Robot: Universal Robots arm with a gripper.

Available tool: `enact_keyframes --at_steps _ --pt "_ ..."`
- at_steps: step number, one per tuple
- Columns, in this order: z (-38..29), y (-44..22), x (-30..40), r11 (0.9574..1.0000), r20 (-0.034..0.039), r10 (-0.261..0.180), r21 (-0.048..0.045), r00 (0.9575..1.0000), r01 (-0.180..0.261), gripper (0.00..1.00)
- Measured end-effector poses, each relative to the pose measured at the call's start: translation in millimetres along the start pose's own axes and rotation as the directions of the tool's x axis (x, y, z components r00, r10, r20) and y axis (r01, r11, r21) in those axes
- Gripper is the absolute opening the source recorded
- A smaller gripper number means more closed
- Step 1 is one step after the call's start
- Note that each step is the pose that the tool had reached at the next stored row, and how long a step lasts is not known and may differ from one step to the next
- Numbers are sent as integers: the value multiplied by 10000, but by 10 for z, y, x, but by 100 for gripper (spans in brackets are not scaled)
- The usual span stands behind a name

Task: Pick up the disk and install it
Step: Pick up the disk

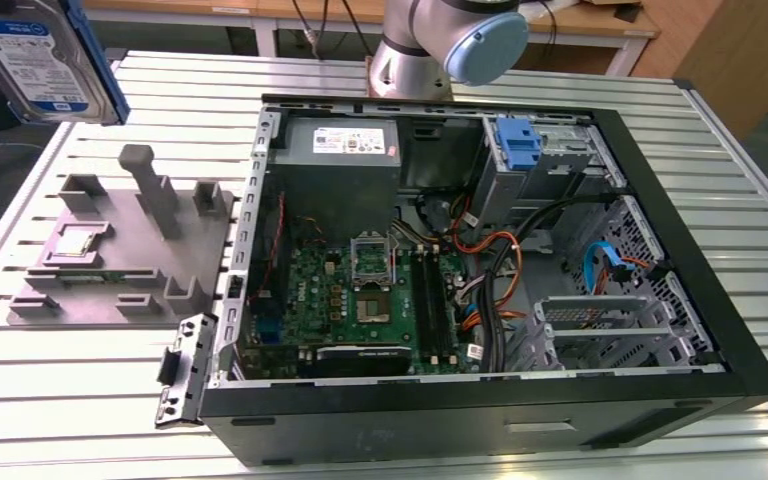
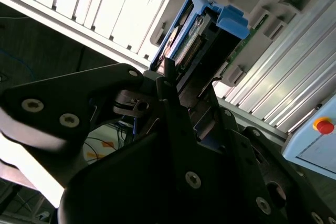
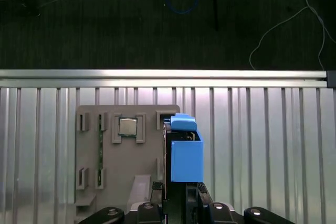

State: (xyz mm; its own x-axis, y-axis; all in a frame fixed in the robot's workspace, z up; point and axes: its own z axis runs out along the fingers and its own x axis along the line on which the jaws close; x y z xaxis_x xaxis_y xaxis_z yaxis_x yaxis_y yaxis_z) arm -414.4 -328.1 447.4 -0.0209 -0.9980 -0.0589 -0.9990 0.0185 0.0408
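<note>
Ribbed aluminium table, slatted, carrying the items below.

Item 1: black open-sided computer case, lying flat. Inside it are a green motherboard, a grey power-supply box with a white label, and a fixed blue-handled drive bay.

Item 2: grey plastic fixture plate with upright posts and pockets, beside the case on the exterior view's left. In the first wrist view a small square silver chip sits in one pocket.

Item 3: flat silver metal disk with a white-and-blue label, framed by a bright blue plastic bracket. It is held up in the air at the exterior view's upper left, well apart from the case. In the first wrist view it hangs on edge over the fixture plate's rim.

Item 4: black gripper, fingers clamped on the disk.

Item 5: silver-and-blue robot arm, behind the case.
</note>
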Motion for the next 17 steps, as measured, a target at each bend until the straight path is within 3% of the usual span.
enact_keyframes --at_steps 17 --pt "-162 7 -11 10000 0 1 -1 10000 -1 35"
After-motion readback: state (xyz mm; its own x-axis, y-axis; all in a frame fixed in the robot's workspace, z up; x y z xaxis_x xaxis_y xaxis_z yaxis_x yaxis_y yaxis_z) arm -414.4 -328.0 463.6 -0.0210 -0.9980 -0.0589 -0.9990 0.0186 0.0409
